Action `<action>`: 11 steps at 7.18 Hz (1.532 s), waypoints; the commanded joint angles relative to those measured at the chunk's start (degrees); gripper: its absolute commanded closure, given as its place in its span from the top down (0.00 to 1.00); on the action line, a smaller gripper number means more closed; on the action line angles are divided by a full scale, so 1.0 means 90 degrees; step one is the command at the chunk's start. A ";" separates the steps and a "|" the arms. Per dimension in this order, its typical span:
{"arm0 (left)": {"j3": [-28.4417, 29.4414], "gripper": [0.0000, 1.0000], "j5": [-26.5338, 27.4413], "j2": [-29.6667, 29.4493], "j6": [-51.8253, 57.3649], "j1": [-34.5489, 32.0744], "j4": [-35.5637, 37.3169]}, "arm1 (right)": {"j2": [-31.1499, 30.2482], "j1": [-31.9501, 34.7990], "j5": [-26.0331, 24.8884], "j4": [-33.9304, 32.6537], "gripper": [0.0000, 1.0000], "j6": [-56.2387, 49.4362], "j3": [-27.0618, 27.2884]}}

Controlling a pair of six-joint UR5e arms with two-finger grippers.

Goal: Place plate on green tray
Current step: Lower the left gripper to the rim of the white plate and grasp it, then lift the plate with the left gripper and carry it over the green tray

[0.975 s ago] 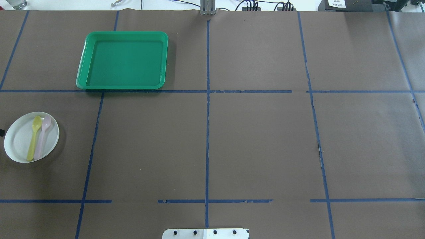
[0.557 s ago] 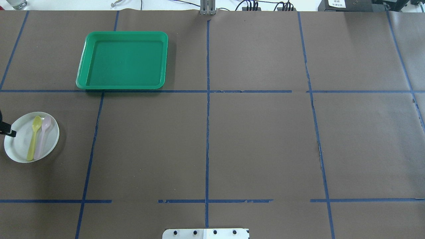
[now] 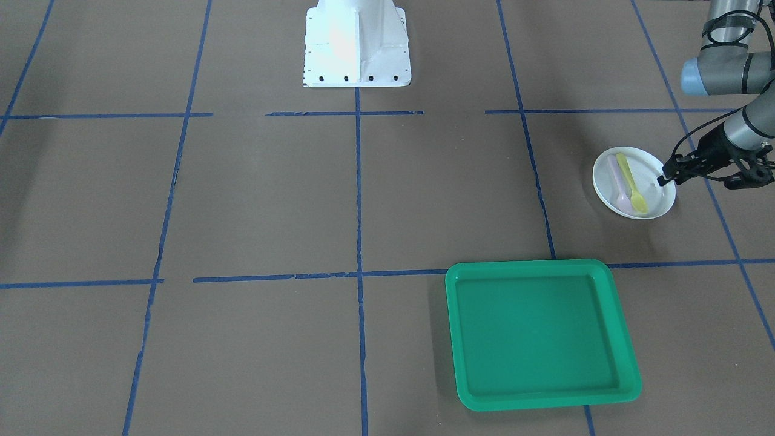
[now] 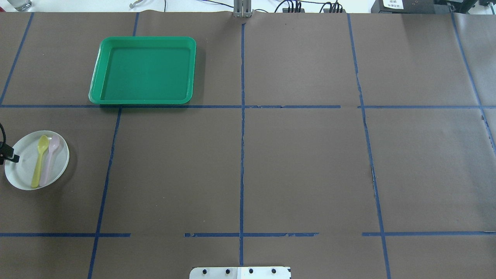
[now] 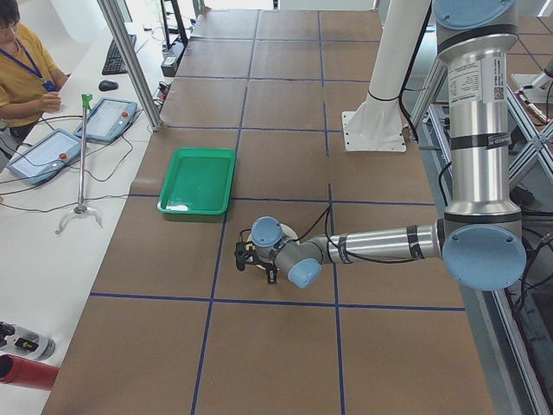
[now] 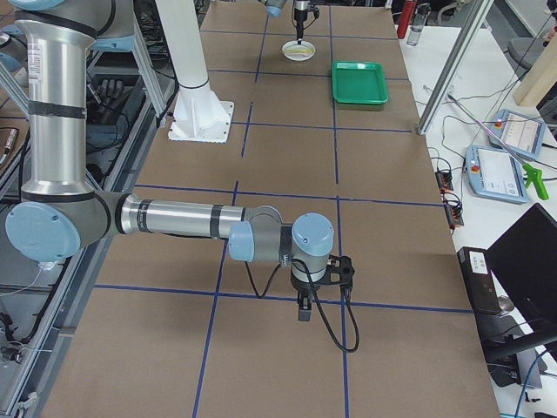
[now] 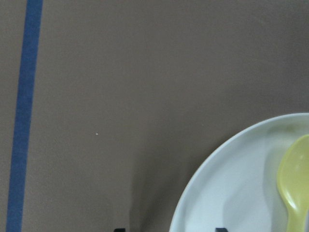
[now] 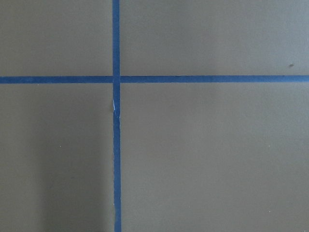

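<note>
The white plate [image 4: 23, 168] lies at the table's left edge, with a yellow spoon [image 4: 40, 161] and a pink spoon [image 4: 49, 159] on it. It also shows in the front view [image 3: 652, 169]. The green tray [image 4: 143, 73] lies empty, farther back and to the right, also seen in the front view [image 3: 536, 333]. My left gripper [image 3: 664, 177] is open at the plate's outer rim. In the left wrist view its fingertips [image 7: 119, 230] stand apart, with the plate's rim [image 7: 193, 203] between them. My right gripper [image 6: 305, 309] hangs low over bare table far right; it is open.
The table is covered in brown paper with blue tape lines [image 4: 242, 155]. The robot's white base plate [image 4: 240, 272] sits at the near edge. An operator [image 5: 22, 65] sits beyond the far side, with tablets and cables.
My left gripper has come in from the left edge to the plate's rim. The plate, spoons and tray have not moved.
</note>
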 commanded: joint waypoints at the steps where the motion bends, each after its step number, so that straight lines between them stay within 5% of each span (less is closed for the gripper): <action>1: -0.0079 0.00 -0.0053 -0.0035 -0.0067 0.0004 -0.0005 | 0.0000 0.0000 0.0000 0.0000 1.00 0.0000 0.0000; 3: -0.0991 0.00 -0.0082 -0.0132 -0.1204 -0.0005 -0.0093 | 0.0000 0.0000 0.0000 0.0000 1.00 0.0000 0.0000; 5: -0.1232 0.00 -0.0354 -0.0850 -0.2161 -0.0005 -0.0103 | 0.0000 0.0000 0.0000 0.0000 1.00 0.0000 0.0000; 6: -0.1019 0.00 -0.0346 -0.1474 -0.2737 -0.0005 -0.0103 | 0.0000 0.0000 0.0000 0.0000 1.00 0.0000 0.0000; 8: 0.0460 0.00 -0.0288 -0.2978 -0.3648 0.0004 -0.0093 | 0.0000 0.0000 0.0000 0.0000 1.00 0.0000 0.0000; 11: 0.1859 0.00 0.0571 -0.3938 -0.3797 0.0034 -0.0190 | 0.0000 0.0000 0.0000 0.0000 1.00 0.0000 0.0000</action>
